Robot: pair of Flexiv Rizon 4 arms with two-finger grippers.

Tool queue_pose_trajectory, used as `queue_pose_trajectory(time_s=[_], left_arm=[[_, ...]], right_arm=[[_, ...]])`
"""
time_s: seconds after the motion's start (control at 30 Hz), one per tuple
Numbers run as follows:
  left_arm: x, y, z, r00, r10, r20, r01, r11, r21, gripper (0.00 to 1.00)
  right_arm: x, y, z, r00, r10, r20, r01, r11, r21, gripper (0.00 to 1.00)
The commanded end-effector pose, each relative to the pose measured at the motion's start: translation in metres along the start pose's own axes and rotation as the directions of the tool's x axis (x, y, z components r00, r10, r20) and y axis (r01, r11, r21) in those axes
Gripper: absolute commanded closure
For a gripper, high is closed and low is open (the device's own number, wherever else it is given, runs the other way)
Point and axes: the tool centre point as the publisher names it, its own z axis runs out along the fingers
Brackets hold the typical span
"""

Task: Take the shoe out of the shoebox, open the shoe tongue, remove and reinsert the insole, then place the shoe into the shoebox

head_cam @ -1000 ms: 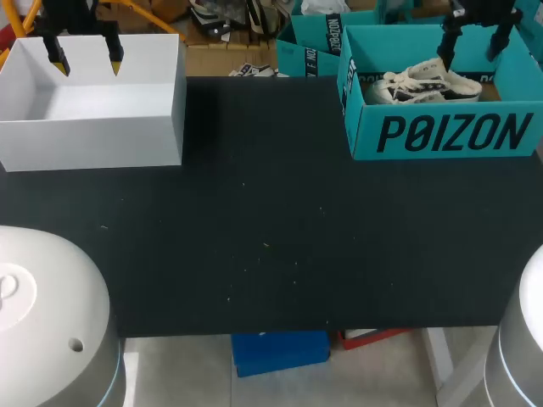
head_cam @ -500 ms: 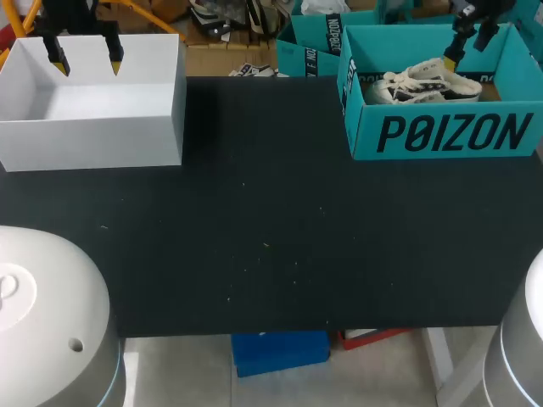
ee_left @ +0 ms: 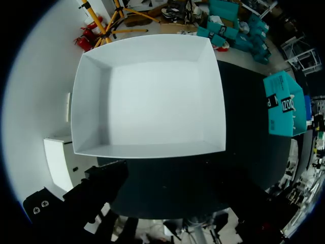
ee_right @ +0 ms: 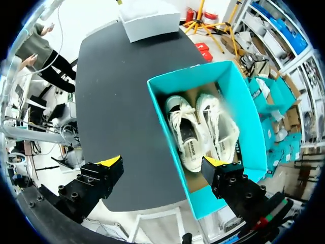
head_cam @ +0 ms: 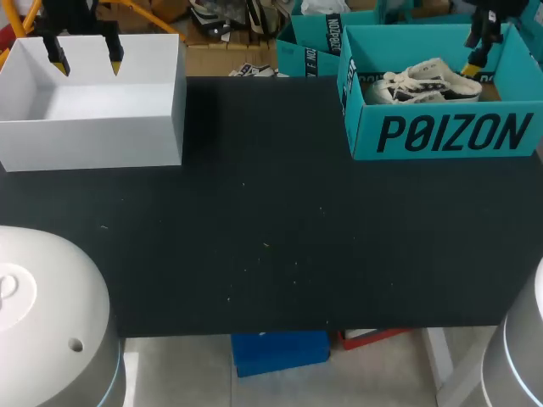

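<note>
Two white lace-up shoes lie side by side in an open teal shoebox [head_cam: 361, 110] at the far right corner of the black worktop [head_cam: 254, 237]. The shoe [ee_right: 185, 134] nearer the middle of the worktop is the one I judge easiest to reach. My right pincer [ee_right: 162, 162] hangs above the box with its yellow-tipped fingers spread wide and nothing between them. One finger is over the near end of the box, close to the shoes. The other is out over the bare worktop beside the box wall. The shoe sits below and just ahead of the pincer, not touching it and nearer the finger over the box. It looks light, with a soft fabric upper that would give under pressure and a firmer rubber sole. The laces could snag on its neighbour or on the box wall. I judge the best hold to be the rim of the shoe's opening or its firm back end, since the pair lie too close together for a grip across the sole. My left pincer [head_cam: 85, 55] hangs open and empty over a white box [head_cam: 93, 140] at the far left corner, well apart from the shoes.
</note>
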Motion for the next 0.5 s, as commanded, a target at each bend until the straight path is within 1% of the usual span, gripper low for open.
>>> queue_pose_trajectory(time_s=[0.03, 0.2, 0.23, 0.3, 0.33, 0.37, 0.4, 0.43, 0.5], left_arm=[[0.001, 0.001, -0.001, 1.0, -0.002, 0.003, 0.002, 1.0, -0.001, 0.0], [0.001, 0.001, -0.001, 1.0, -0.002, 0.003, 0.002, 1.0, -0.001, 0.0], [0.001, 0.001, -0.001, 1.0, -0.002, 0.003, 0.002, 1.0, -0.001, 0.0], [0.001, 0.001, -0.001, 1.0, -0.002, 0.003, 0.002, 1.0, -0.001, 0.0], [0.001, 0.001, -0.001, 1.0, -0.002, 0.003, 0.002, 1.0, -0.001, 0.0], [0.001, 0.001, -0.001, 1.0, -0.002, 0.003, 0.002, 1.0, -0.001, 0.0], [0.001, 0.001, -0.001, 1.0, -0.002, 0.003, 0.002, 1.0, -0.001, 0.0], [0.001, 0.001, -0.001, 1.0, -0.002, 0.003, 0.002, 1.0, -0.001, 0.0], [0.001, 0.001, -0.001, 1.0, -0.002, 0.003, 0.002, 1.0, -0.001, 0.0]], right_arm=[[-0.024, 0.015, 0.007, 0.951, -0.304, -0.065, 0.31, 0.939, 0.146, 0.0], [-0.042, 0.027, 0.022, 0.953, -0.301, -0.026, 0.3, 0.932, 0.204, 0.0], [-0.044, 0.029, 0.024, 0.954, -0.3, -0.019, 0.297, 0.932, 0.209, 0.04], [-0.048, 0.032, 0.031, 0.955, -0.296, -0.009, 0.291, 0.933, 0.214, 0.13], [-0.05, 0.033, 0.035, 0.956, -0.292, -0.001, 0.285, 0.934, 0.217, 0.25], [-0.051, 0.034, 0.039, 0.957, -0.292, -0.001, 0.285, 0.934, 0.217, 0.4], [-0.052, 0.035, 0.042, 0.957, -0.289, 0.004, 0.282, 0.934, 0.218, 0.48], [-0.054, 0.036, 0.047, 0.958, -0.287, 0.007, 0.278, 0.936, 0.217, 0.52], [-0.056, 0.037, 0.055, 0.96, -0.28, 0.015, 0.27, 0.939, 0.212, 0.54]])
